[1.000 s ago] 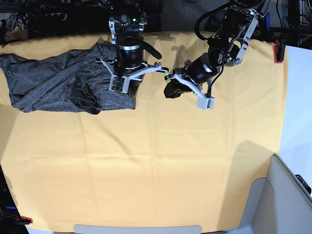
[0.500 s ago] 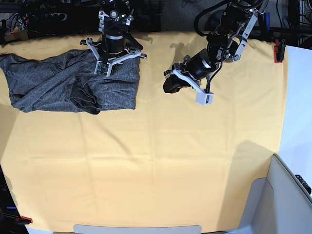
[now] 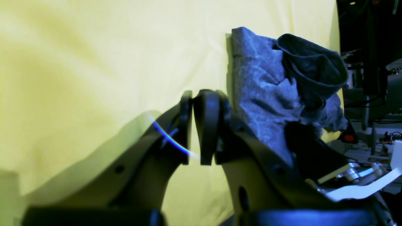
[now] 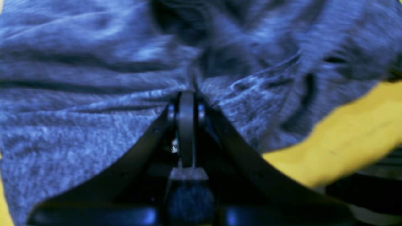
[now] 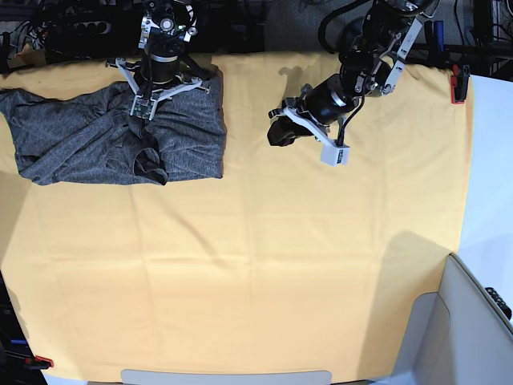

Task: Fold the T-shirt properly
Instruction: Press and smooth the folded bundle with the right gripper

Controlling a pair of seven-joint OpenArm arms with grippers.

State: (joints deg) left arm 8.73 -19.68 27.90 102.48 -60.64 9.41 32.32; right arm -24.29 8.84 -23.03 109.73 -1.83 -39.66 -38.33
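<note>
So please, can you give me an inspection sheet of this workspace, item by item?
Surface: yellow cloth, lightly creased.
Job's things: T-shirt bunched at the far side, not folded flat.
Clutter: nothing seen.
Grippers: right gripper shut, pinching the shirt fabric; left gripper nearly shut, empty, above bare cloth.
Cables: black cables loop along the left arm.
Surroundings: red clamps at the cloth edges; grey bin at one corner.

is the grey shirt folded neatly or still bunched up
Bunched up: the shirt lies crumpled in uneven wrinkles and overlapping flaps on the yellow cloth.
</note>
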